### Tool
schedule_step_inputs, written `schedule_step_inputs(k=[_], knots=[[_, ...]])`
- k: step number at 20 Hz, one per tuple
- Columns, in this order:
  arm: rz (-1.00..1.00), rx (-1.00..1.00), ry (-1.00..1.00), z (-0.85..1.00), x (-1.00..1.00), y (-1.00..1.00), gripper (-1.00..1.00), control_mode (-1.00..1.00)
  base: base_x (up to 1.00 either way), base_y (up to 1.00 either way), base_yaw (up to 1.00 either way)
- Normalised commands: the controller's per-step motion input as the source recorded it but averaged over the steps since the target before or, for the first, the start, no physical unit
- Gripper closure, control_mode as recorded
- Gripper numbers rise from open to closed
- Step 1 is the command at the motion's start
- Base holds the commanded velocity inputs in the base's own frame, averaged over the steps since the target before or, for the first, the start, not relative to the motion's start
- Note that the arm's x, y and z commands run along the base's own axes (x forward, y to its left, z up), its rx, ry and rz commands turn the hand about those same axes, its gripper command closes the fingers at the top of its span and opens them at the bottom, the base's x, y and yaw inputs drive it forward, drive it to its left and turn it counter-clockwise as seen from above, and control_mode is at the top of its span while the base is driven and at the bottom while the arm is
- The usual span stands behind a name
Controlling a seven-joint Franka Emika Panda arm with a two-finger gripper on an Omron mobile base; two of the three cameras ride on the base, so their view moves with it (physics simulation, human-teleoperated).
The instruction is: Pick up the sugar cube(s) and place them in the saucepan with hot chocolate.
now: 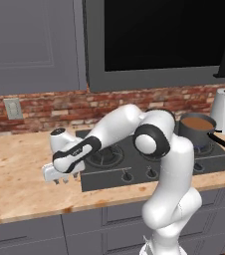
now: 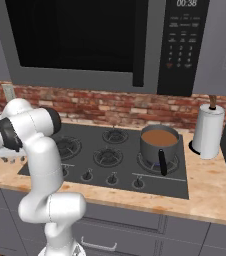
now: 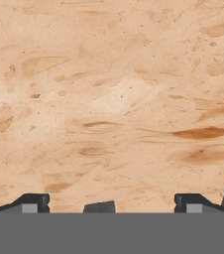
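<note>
- White two-finger gripper low over tan speckled stone counter, left of black stovetop
- Fingertips wide apart, nothing gripped
- Small dark-grey shape between them, possibly the cube; can't tell
- Dark grey round saucepan with brown liquid on right burner, well apart

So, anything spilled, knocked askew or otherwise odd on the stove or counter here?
Nothing stands out. The saucepan sits upright on its burner with the brown liquid inside, none on the stove. The paper-towel roll stands straight. The gripper hangs low over the counter, left of the stove.
</note>
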Motion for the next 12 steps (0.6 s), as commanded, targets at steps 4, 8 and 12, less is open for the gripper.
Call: schedule_step_inputs(k=[4, 8, 12], knots=[[0.00, 0.00, 0.00, 0.00, -0.14, 0.00, -1.00, -1.00, 0.00, 0.00, 0.00], [0.00, 0.00, 0.00, 0.00, -0.23, 0.00, -1.00, -1.00, 0.00, 0.00, 0.00], [0.00, 0.00, 0.00, 0.00, -0.15, 0.00, -1.00, -1.00, 0.00, 0.00, 0.00]])
